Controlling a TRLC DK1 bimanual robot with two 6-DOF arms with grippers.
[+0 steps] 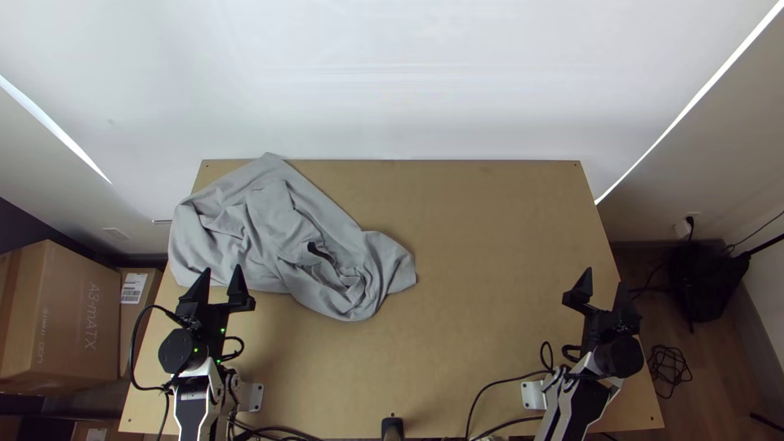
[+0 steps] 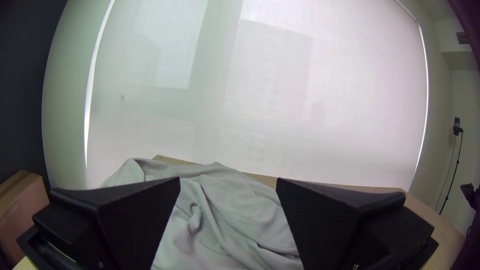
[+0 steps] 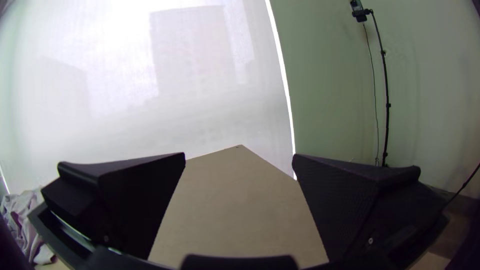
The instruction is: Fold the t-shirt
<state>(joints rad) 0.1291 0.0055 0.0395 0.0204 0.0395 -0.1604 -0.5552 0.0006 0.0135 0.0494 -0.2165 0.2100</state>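
The grey t-shirt point(image 1: 273, 224) lies bunched and wrinkled over the table's far left part, slightly past its left edge. My left gripper point(image 1: 216, 282) is open at the shirt's near left edge, in the top view. In the left wrist view the cloth point(image 2: 225, 210) spreads beyond and between the parted fingers of my left gripper point(image 2: 228, 182). At the table's right side, well apart from the shirt, my right gripper point(image 1: 603, 282) stands open. Bare table lies between the fingers of my right gripper point(image 3: 239, 157) in its wrist view, with the shirt point(image 3: 22, 220) off to one side.
The wooden table point(image 1: 490, 245) is bare across its right side. Black cables point(image 1: 498, 384) run along the near edge beside the right arm's base. Cardboard boxes point(image 1: 61, 318) stand left of the table; a black bag point(image 1: 698, 282) is on the floor at right.
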